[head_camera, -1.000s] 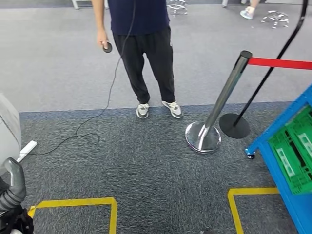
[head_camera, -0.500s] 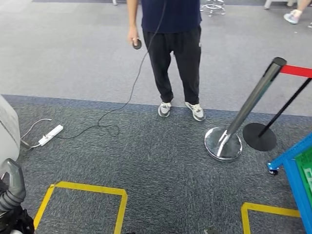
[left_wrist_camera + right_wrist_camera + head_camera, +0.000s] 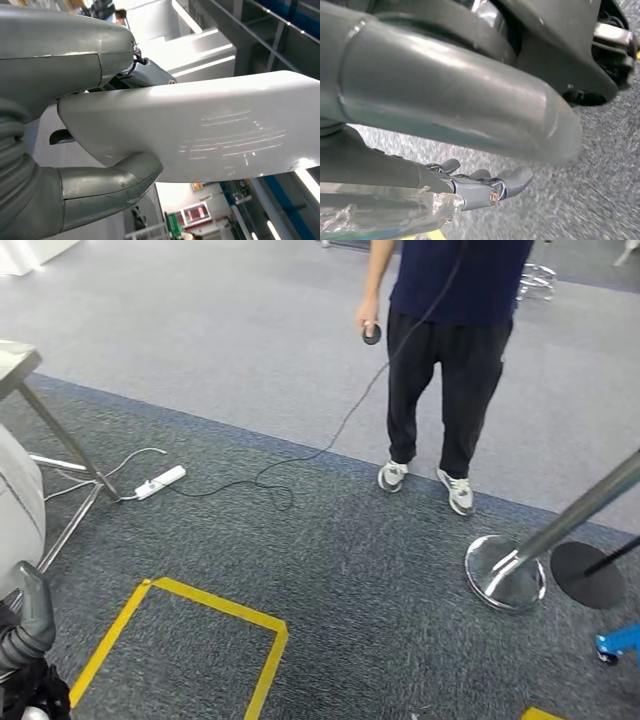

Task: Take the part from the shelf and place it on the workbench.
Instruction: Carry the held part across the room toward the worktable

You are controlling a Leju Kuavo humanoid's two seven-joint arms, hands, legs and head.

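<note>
A: Where's the part?

B: In the left hand (image 3: 75,150). The left wrist view shows a long white part (image 3: 211,130) with the thumb pressed under one end and darker fingers over its top edge, so it's gripped near one end and the rest sticks out free. In the head view the same hand (image 3: 26,625) sits at about 8 o'clock, low in the corner, with the part's pale end just above it.

A: And the right hand?

B: Its fingers (image 3: 486,180) lie fairly straight and apart over the carpet, holding nothing. It hangs idle.

A: What's around?

B: Grey carpet with yellow tape (image 3: 226,610) at 6 to 7 o'clock. A table leg (image 3: 60,430) at 9 o'clock, with a power strip (image 3: 160,481) and a cable (image 3: 302,455) running from it toward a person (image 3: 445,350) at 1 o'clock, who holds a small controller. A chrome post base (image 3: 504,573) at 4 o'clock, and a blue caster (image 3: 615,645) beyond it.

A: What could go wrong?

B: I'd judge the grip the main risk: held at one end, a long part has leverage, and a jolt from walking could twist it out of the fingers. The overhanging end could also clip the table leg if the robot turns close by. And the cable and strip on the floor could catch a foot if the path drifts that way.
</note>
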